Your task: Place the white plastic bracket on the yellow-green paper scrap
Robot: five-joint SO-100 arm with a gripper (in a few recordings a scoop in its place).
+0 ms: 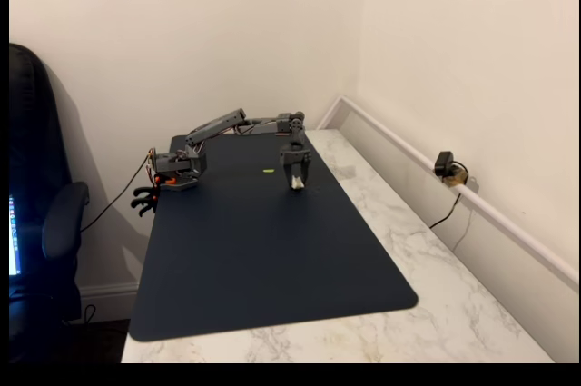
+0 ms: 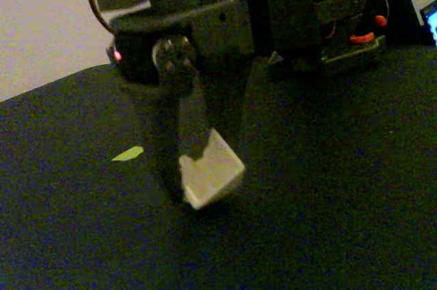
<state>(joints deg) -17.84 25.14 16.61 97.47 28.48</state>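
One small piece matters most, and in the close fixed view it sits nearest the lens: the white plastic bracket (image 2: 212,168), an angular off-white chip with crisp edges, hanging at the tip of the gripper (image 2: 198,167) just above the dark mat (image 2: 328,222). One dark finger (image 2: 191,123) runs down onto its upper edge, and the claw looks clamped on the bracket, though the far finger is lost in shadow. By its look the piece is light and stiff, hard plastic with smooth faces, so it could swivel or slip if pinched only by a corner; a hold across its flat sides, near the thicker end, seems safest. Just beyond and to the left in that view lies the yellow-green paper scrap (image 2: 128,153), flat on the mat, near the bracket but apart from it. It is thin enough that a nudge might shift it. Farther off, in the wide fixed view, the arm reaches down over the mat with the bracket (image 1: 297,183) at its tip and the scrap (image 1: 269,171) slightly left of it.
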